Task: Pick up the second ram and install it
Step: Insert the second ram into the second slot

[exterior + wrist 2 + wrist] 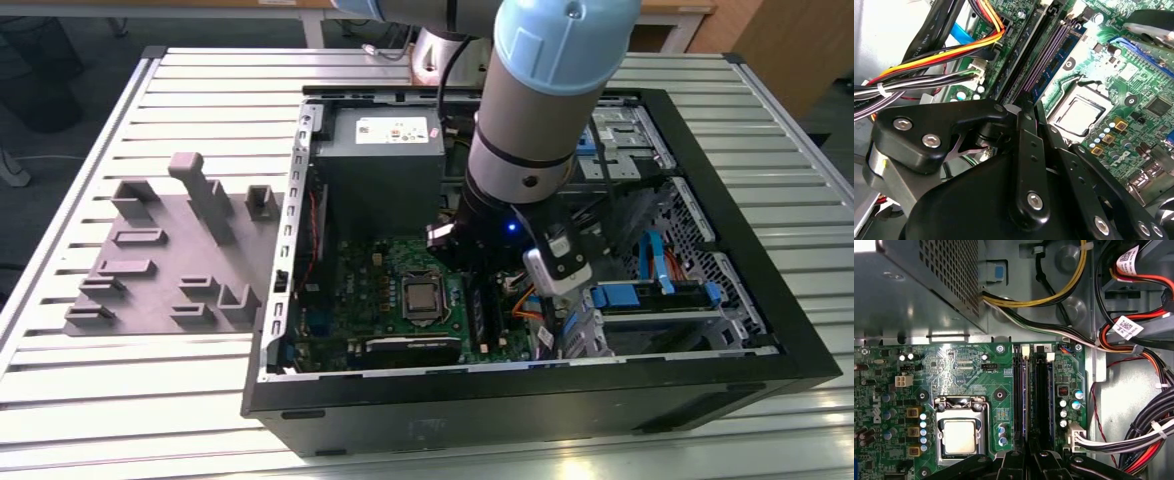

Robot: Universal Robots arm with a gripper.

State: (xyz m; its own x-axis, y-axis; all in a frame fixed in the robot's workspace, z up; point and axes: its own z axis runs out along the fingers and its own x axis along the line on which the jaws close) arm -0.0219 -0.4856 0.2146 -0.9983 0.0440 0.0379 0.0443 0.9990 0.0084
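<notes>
Install step, seating phase. Gripper [1029,462] at lower centre of first wrist view, fingers pressed together over near end of second ram [1022,390], edge-on in slot [1026,349] beside CPU [959,436]. Pinching or pushing: cannot tell. Seating probably calls for straight, even downward force.

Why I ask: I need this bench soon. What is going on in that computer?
A robot arm reaches down into an open computer case lying on a slatted table. Its gripper sits low over the long black memory slots of the green motherboard, beside the processor socket. I cannot tell whether the second ram is in its grip or already seated.
</notes>
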